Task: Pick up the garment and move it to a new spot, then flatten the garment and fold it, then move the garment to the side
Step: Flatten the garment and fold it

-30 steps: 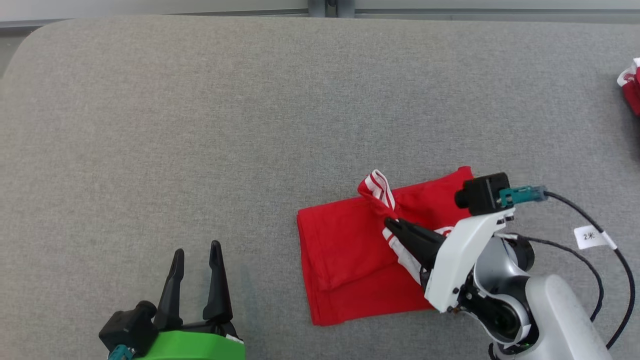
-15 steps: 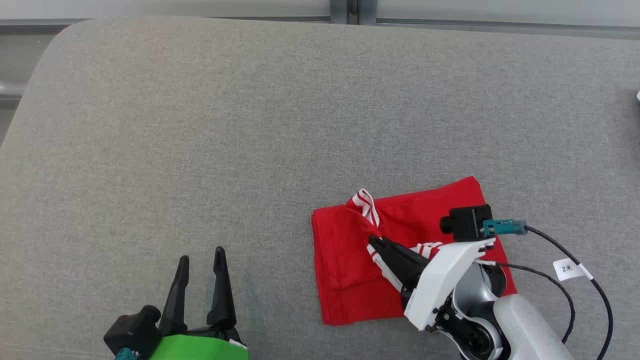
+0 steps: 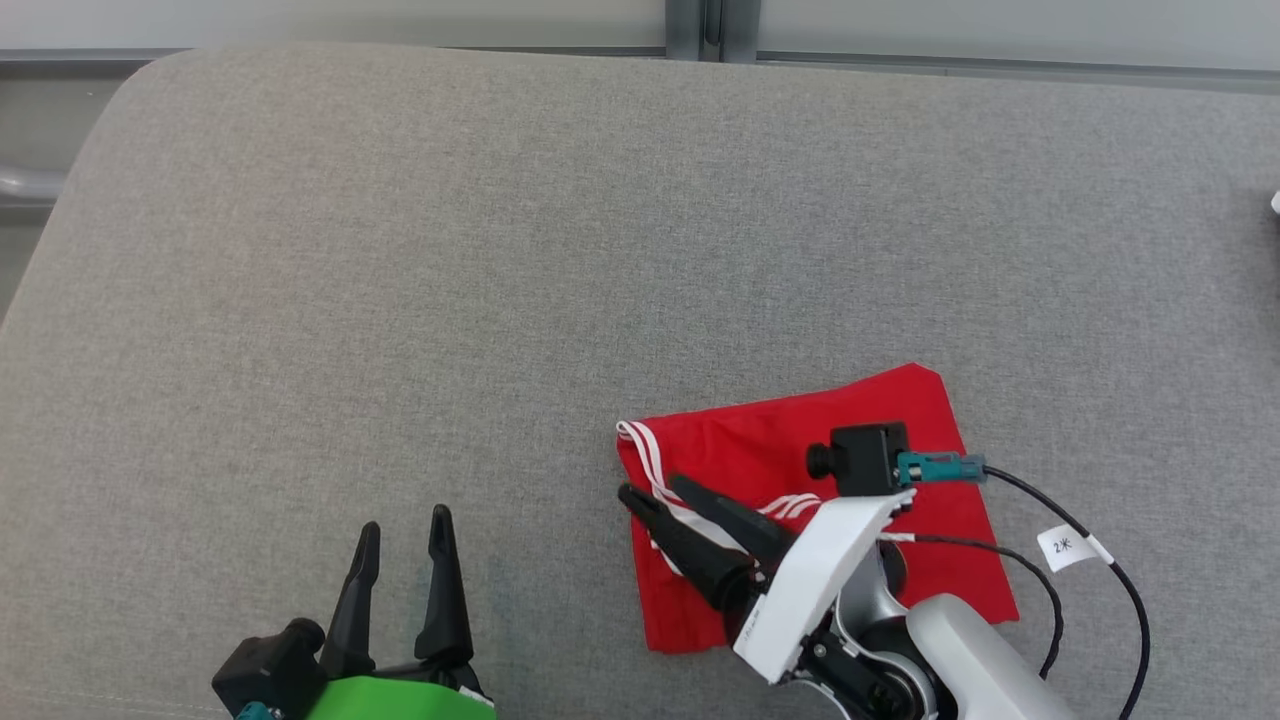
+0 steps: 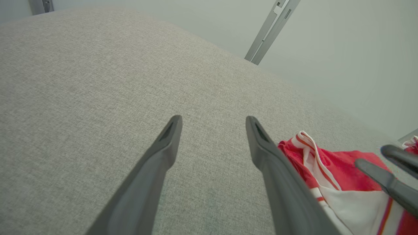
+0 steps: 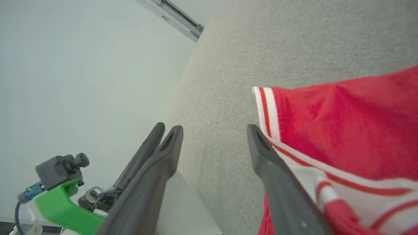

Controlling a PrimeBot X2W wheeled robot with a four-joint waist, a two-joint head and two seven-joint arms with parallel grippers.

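The garment [image 3: 760,455] is red with white striped trim, folded into a rough rectangle on the grey cushion at lower right of the head view. My right gripper [image 3: 652,492] stands open over the garment's left edge, its fingers spread above the striped trim with nothing between them. In the right wrist view the garment [image 5: 343,130] lies to the right of my right gripper [image 5: 214,130]. At lower left my left gripper [image 3: 402,523] is open and empty above bare cushion. The left wrist view has my left gripper [image 4: 212,120] with the garment [image 4: 333,166] beyond its right finger.
The grey cushion [image 3: 500,250] spreads wide to the left and back, with a rounded far-left corner. A wall and metal rail [image 3: 710,25] run behind it. A small white bit of another item [image 3: 1275,203] shows at the right edge. A black cable [image 3: 1110,575] trails from my right wrist.
My right gripper let go of the striped trim and opened, after carrying it leftward and down; the trim now lies bunched at the garment's left edge. The head camera shifted slightly.
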